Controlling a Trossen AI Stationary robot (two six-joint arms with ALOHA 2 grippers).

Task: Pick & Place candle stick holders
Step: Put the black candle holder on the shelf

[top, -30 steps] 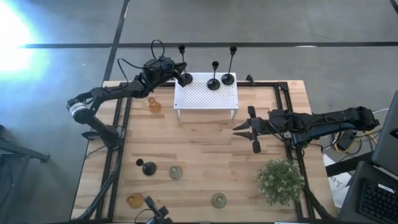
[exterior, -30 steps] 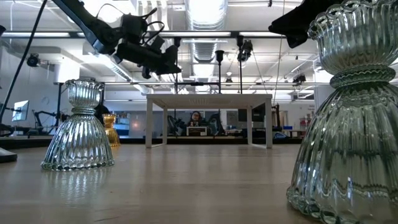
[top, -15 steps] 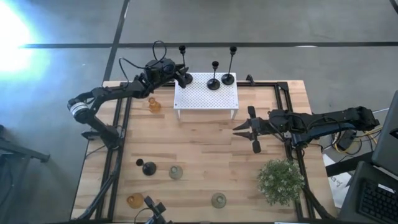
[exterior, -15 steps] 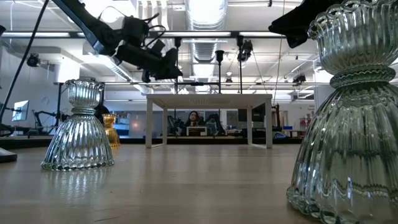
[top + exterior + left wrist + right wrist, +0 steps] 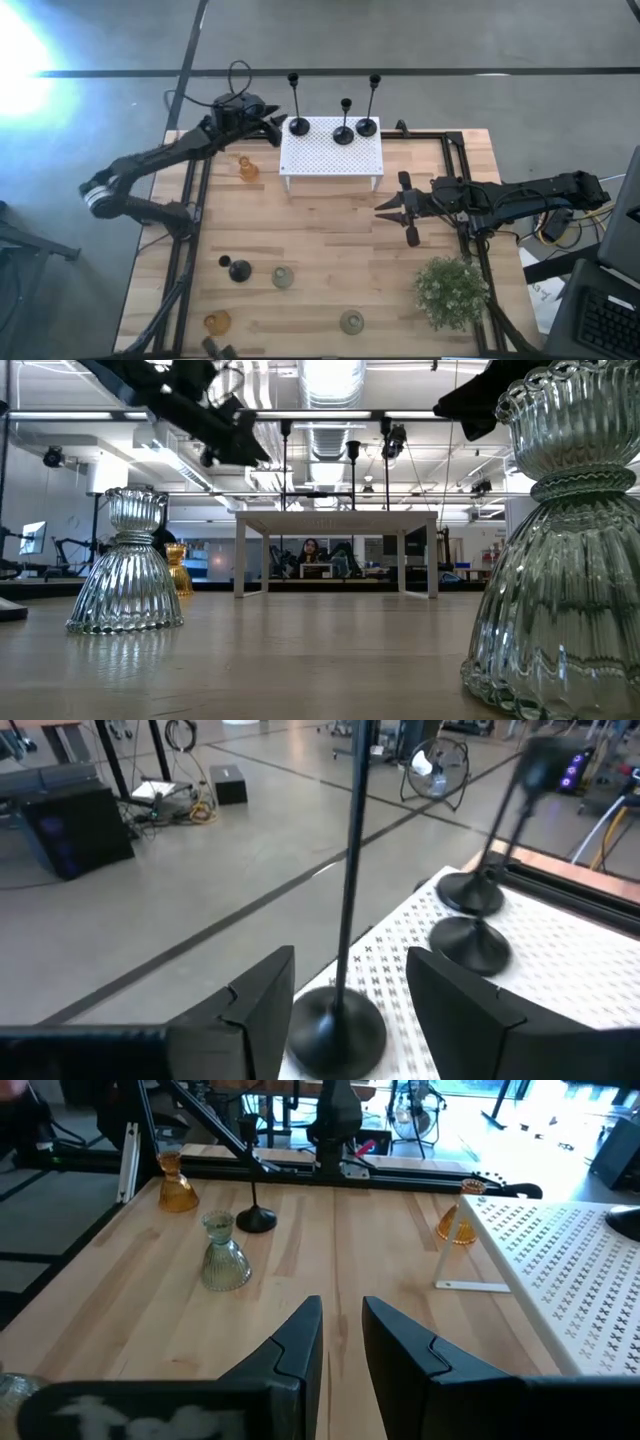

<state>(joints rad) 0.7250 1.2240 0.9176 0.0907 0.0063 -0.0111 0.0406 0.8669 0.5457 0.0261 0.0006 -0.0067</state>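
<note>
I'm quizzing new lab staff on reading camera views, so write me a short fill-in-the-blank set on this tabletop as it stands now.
1. The number of black candle stick holders standing on the white rack is ____.
2. The left end effector is beside the rack's corner, its fingers ____.
3. The plant sits nearest the ____ arm.
4. The amber holder nearest the rack stands on the ____.

Missing words: three; open; right; table

A robotics lab: a large open hall with concrete floor (image 5: 420,40), exposed ceiling ducts (image 5: 330,435), and a person (image 5: 309,548) seated at distant workstations.
</note>
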